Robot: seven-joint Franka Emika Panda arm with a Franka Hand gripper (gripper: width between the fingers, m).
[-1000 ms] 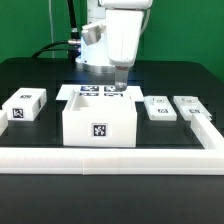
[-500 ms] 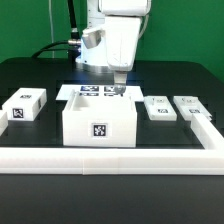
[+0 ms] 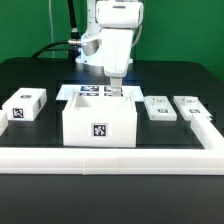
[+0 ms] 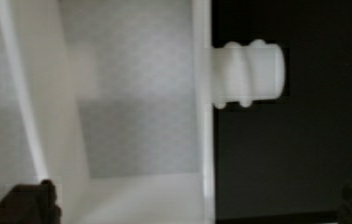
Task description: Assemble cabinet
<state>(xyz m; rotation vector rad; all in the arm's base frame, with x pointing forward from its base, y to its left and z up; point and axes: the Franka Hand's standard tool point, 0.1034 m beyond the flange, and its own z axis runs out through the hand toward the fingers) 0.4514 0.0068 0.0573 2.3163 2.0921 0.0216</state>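
Observation:
The cabinet point(image 3: 98, 122) is a large white open-topped box with a tag on its front, standing mid-table. My gripper point(image 3: 115, 92) hangs just over the cabinet's back right rim, open and empty. In the wrist view the cabinet's white wall and inner floor point(image 4: 120, 110) fill most of the picture. My gripper point(image 4: 194, 205) is open, with one dark fingertip point(image 4: 27, 205) over the white inside and the other over the black table. A white ribbed round knob point(image 4: 247, 72) sticks out beside the wall's edge.
A tagged white block point(image 3: 25, 106) lies on the exterior view's left, and two tagged white blocks point(image 3: 158, 107) point(image 3: 188, 104) lie on its right. The marker board point(image 3: 92, 91) lies behind the cabinet. A long white border rail point(image 3: 110, 157) runs along the front and right.
The hand has shifted a short way and come slightly lower. The fingertips stay over the cabinet's back rim. Nothing on the table has moved.

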